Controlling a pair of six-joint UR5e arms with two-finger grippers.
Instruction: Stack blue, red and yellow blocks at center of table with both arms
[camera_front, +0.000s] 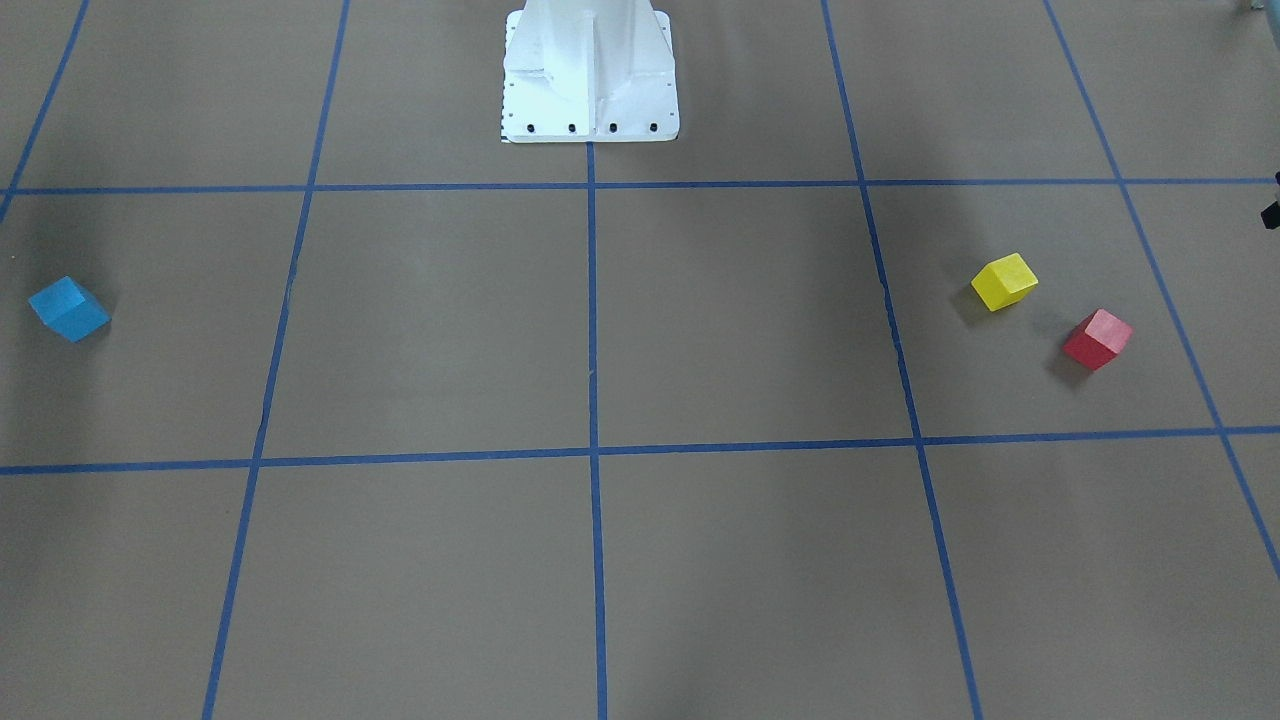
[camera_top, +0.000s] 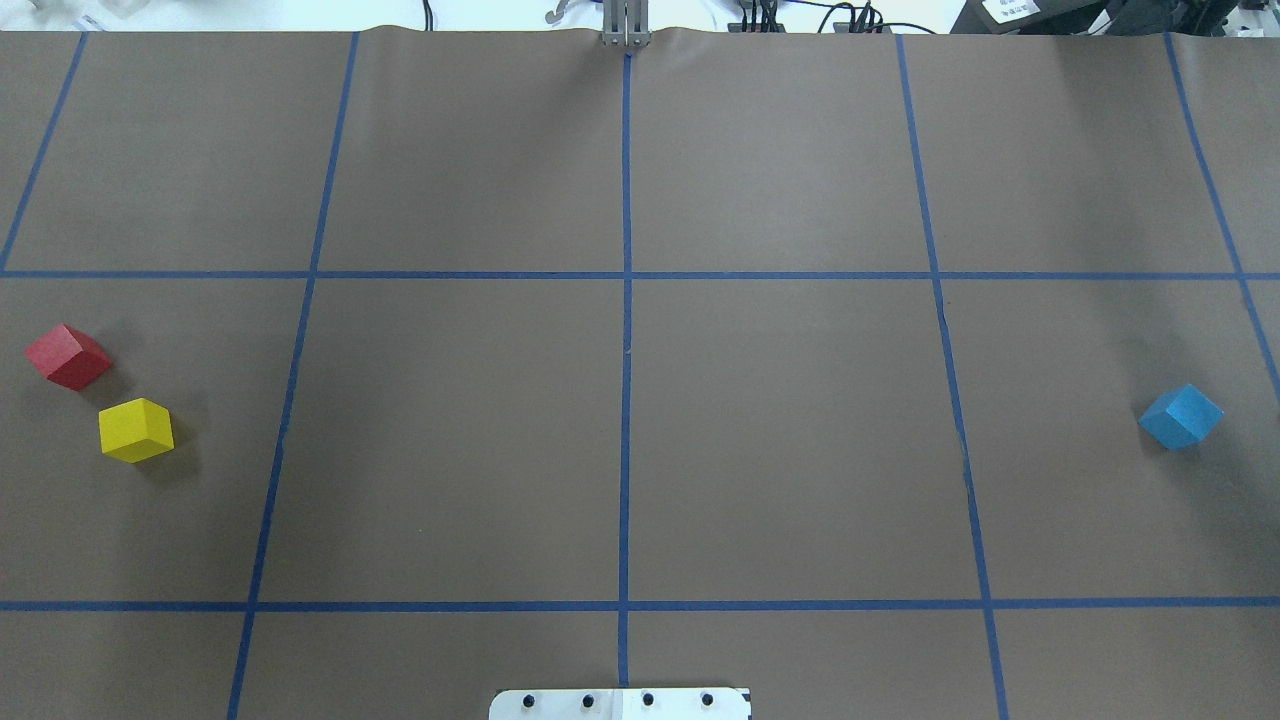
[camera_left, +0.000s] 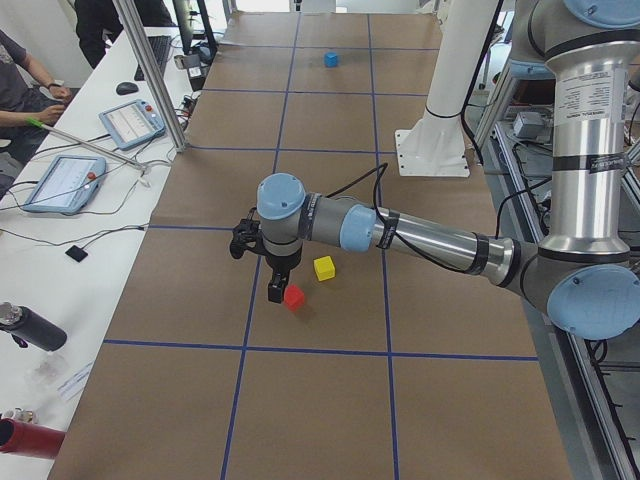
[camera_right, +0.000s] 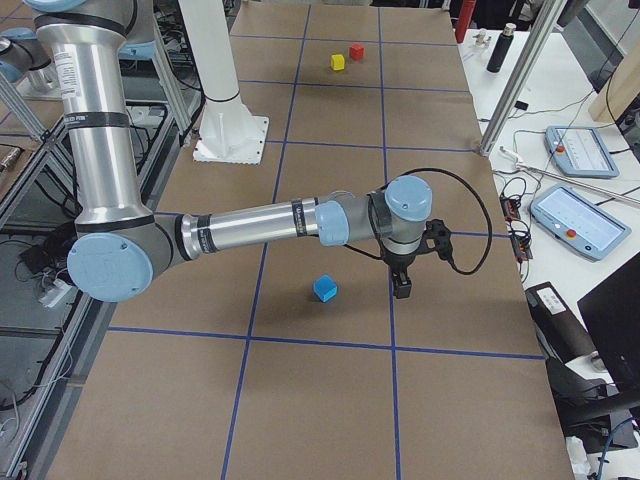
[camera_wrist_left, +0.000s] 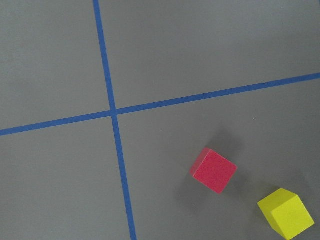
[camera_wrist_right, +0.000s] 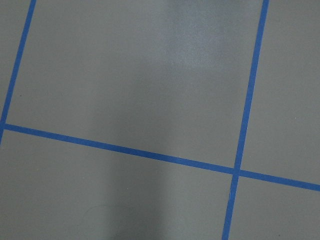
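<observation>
**Nothing lifted yet: watch the crowded left end**

Start at the table's (camera_top: 450, 450) left end, which is brown paper crossed by blue tape lines (camera_top: 626, 400). Your left hand (camera_left: 276, 293) hangs high above the table near the red block (camera_left: 294, 296), a small matte cube, wooden by the look. Only the side camera catches this hand, so you cannot tell whether its fingers are spread or pressed together. The yellow block (camera_left: 324, 267), a cube of the same kind, lies near the red one but apart from it.

Both sit turned diagonal to the tape. A hand coming down square to the grid would likely meet corners and shove the red cube, perhaps into its yellow neighbour.

None of the three is at the centre crossing yet. If you send both arms there together, they could clash.

At the far end the blue block (camera_right: 324, 288), a matching cube, lies near your right hand (camera_right: 402, 288). You cannot tell that hand's state either.

The overhead camera shows all three cubes and how far they lie from the centre, but no arm; only the side cameras show the arms. The left wrist camera shows the gap between red and yellow. The right wrist camera shows only paper and tape, so that hand is probably not yet over the blue cube.
</observation>
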